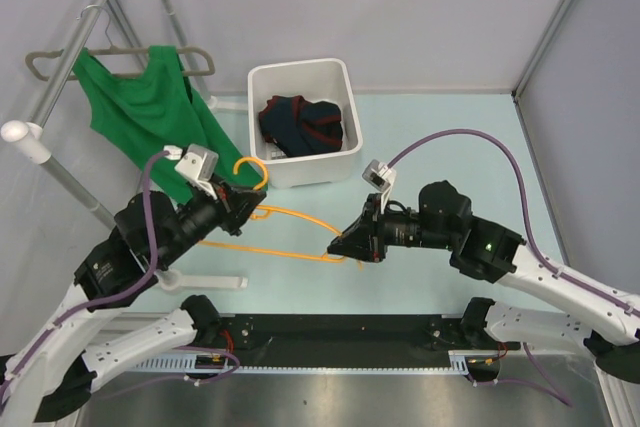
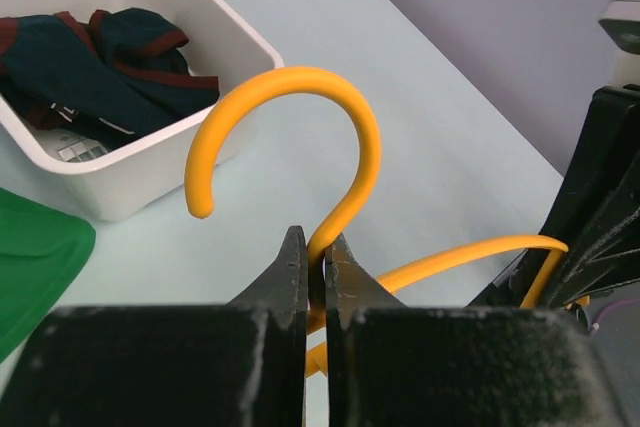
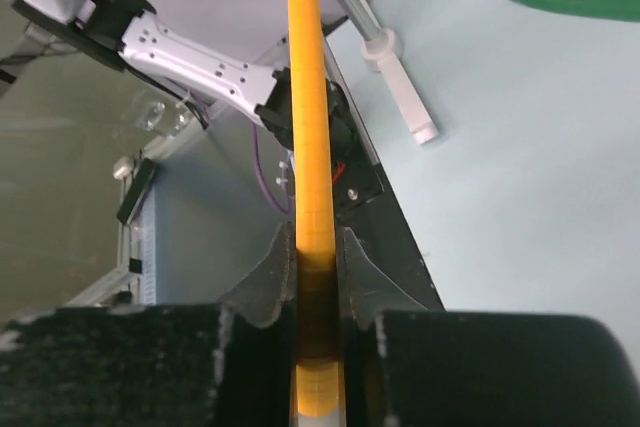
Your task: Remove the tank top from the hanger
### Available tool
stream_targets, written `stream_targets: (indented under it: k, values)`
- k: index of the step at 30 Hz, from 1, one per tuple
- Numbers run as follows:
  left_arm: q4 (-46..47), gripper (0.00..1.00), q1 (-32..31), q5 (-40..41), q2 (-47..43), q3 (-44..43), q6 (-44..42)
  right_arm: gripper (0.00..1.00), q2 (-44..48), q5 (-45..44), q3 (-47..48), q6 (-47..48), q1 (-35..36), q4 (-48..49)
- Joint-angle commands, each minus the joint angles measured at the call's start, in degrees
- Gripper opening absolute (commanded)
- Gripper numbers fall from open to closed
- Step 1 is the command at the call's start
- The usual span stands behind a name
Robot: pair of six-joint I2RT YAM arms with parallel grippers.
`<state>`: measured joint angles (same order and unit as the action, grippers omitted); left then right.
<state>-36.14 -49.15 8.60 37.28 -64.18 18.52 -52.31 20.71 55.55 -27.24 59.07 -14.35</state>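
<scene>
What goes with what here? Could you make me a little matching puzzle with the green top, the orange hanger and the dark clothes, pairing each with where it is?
Things:
1. tank top
2. orange hanger
3. navy garment

Places:
A. lying inside the white bin
B. hanging on the grey hanger at the rail
C. pinched by the left hand at its hook and by the right hand on its bar

Pairs: 1-B, 2-C, 3-A
</scene>
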Motion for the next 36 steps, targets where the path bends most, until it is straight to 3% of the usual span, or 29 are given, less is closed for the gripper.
stream_targets:
  k: [1,2,3,6,11,13,18,25,36]
  values:
    - [5.12,0.06,-0.16,-2.0,-1.94,-1.03,1.17,0.0,-0.24,-3.91,-0.09,-1.94,0.52,6.88]
    - [5.2,0.11,-0.07,-2.01,-2.29,-1.12,0.99,0.0,0.37,-5.05,0.0,-1.41,0.78,6.79]
    - [5.2,0.28,-0.07,-2.1,-3.17,-1.21,0.73,0.0,0.81,-7.24,0.0,-0.8,1.13,6.88]
    - [4.5,0.53,-0.07,-2.98,-5.8,-1.21,-1.21,0.0,2.39,-9.55,0.7,1.75,1.22,6.44]
    - [2.74,0.7,-0.07,-5.34,-11.95,-1.12,-3.05,0.0,0.55,-12.62,6.05,8.24,1.31,1.08]
    - [2.66,0.76,-0.07,-9.9,-14.93,-1.12,-4.54,0.0,-1.38,-12.54,8.78,9.92,1.31,0.02]
    - [-1.2,0.75,-0.07,-14.66,-19.61,0.46,-5.6,0.0,-8.57,-12.71,15.8,15.72,1.58,0.46]
    - [-6.04,0.66,-0.07,-13.79,-25.67,4.41,-3.06,0.0,-21.66,-11.66,29.51,23.45,1.66,3.27]
    - [-14.91,0.68,-0.07,-10.89,-34.99,6.18,1.25,0.0,-44.09,-7.61,61.12,31.46,4.38,-0.59]
